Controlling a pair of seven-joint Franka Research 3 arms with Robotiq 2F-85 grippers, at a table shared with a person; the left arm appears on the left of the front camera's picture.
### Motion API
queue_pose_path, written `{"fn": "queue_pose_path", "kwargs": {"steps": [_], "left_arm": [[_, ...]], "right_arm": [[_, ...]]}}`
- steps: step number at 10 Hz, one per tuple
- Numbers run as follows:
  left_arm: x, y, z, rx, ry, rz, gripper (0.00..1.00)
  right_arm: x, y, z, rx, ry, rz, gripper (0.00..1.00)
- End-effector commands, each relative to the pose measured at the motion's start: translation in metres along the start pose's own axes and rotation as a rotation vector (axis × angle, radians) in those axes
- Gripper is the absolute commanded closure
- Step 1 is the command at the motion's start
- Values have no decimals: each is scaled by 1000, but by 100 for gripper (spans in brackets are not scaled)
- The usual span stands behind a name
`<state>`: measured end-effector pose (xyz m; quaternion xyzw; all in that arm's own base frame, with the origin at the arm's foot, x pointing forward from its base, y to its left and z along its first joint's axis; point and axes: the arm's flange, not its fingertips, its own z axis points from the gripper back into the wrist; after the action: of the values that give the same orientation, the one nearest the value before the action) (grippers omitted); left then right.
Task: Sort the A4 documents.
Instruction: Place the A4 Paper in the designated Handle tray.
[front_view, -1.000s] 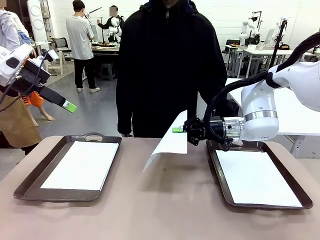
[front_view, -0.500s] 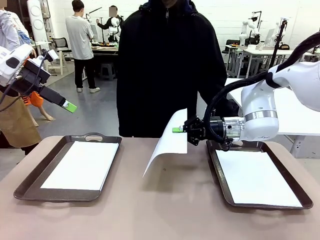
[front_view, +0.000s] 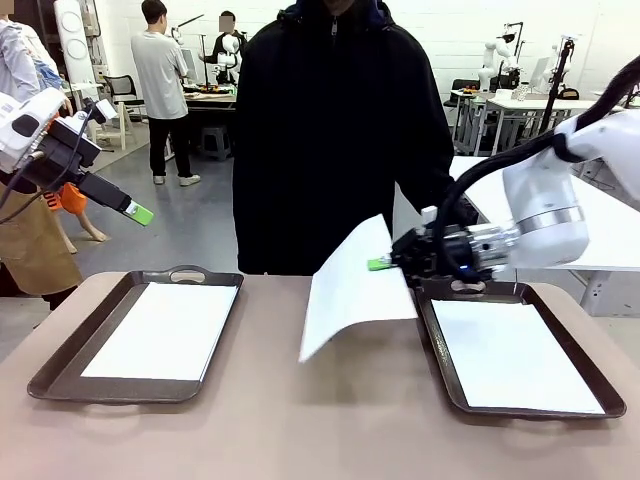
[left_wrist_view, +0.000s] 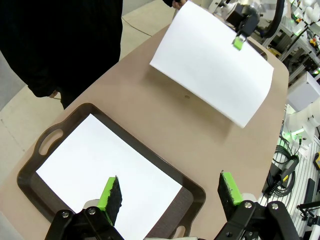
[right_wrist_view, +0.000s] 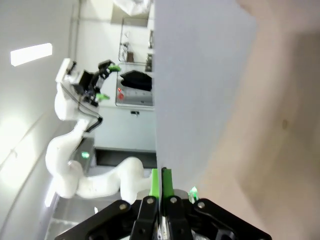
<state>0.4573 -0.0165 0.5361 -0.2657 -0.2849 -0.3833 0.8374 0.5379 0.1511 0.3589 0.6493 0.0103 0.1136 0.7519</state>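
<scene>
Front view: my right gripper (front_view: 384, 264) has its fingers clenched on one edge of a sheet (front_view: 352, 290), airborne just left of the right tray (front_view: 437, 345). It droops; I fear it slipping or catching that rim.
Left wrist view: left gripper (left_wrist_view: 170, 192) fingers released, above the left tray (left_wrist_view: 75, 112) with its sheet.
Right wrist view: pinch hard to make out.

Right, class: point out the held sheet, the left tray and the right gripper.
held sheet (front_view: 352, 288), front view, middle of its face
left tray (front_view: 186, 273), front view, far handle
right gripper (front_view: 381, 264), front view, green fingertips
</scene>
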Motion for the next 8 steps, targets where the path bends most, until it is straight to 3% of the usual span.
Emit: {"fn": "queue_pose_path", "kwargs": {"steps": [1, 5, 8], "left_arm": [[0, -1, 0, 1, 0, -6, 0], [0, -1, 0, 1, 0, -6, 0], [0, -1, 0, 1, 0, -6, 0]], "right_arm": [[-15, 13, 64, -27, 29, 54, 99], [-35, 18, 148, -161, 18, 61, 99], [-43, -12, 184, -178, -3, 10, 99]]}}
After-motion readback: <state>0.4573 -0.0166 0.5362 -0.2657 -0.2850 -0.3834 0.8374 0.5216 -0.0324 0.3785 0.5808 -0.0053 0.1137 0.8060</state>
